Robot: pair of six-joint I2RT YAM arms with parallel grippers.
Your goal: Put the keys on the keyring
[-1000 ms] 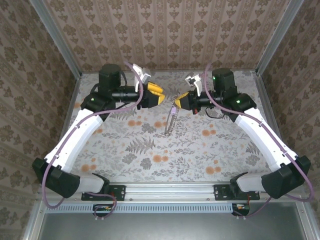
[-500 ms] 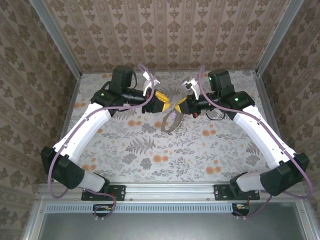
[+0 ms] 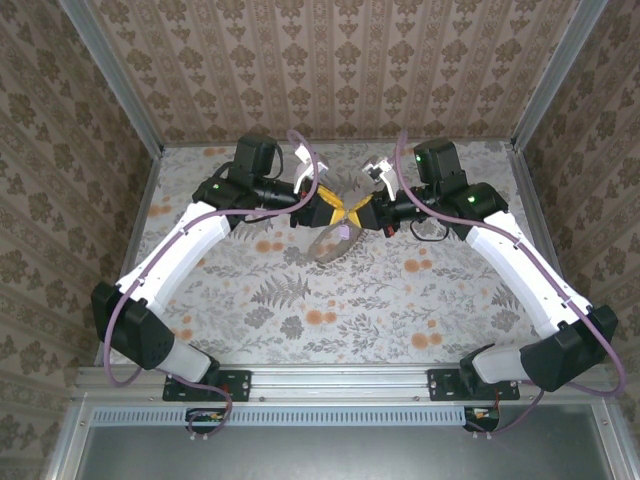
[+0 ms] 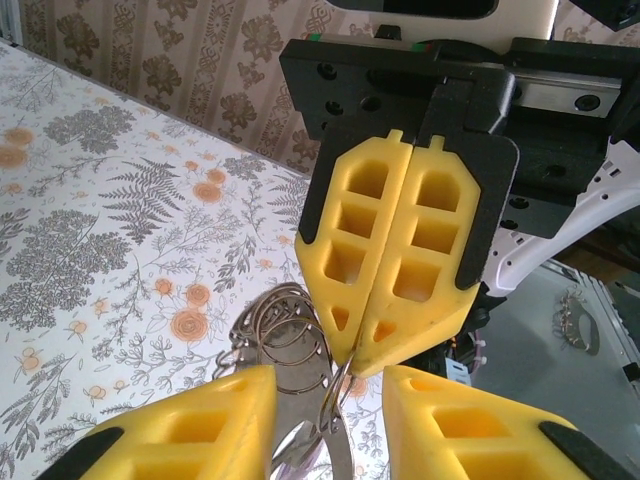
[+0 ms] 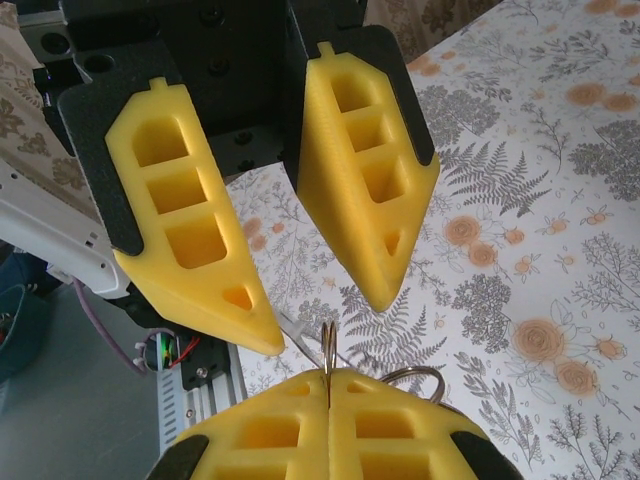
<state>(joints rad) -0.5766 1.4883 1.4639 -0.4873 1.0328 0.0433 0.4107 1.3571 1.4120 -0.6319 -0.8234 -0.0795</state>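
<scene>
While right pincer (image 4: 356, 363) clamps the keyring (image 4: 285, 322) | left pincer (image 4: 330, 400) apart, straddling it

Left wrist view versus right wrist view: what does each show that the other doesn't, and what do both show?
Left wrist: the right gripper face-on, jaws shut, with the keyring hanging as a bunch of metal loops between the left fingers. Right wrist: the left gripper face-on, jaws open. Both: the keyring pinched at the right jaws' tip, above the floral table.
</scene>
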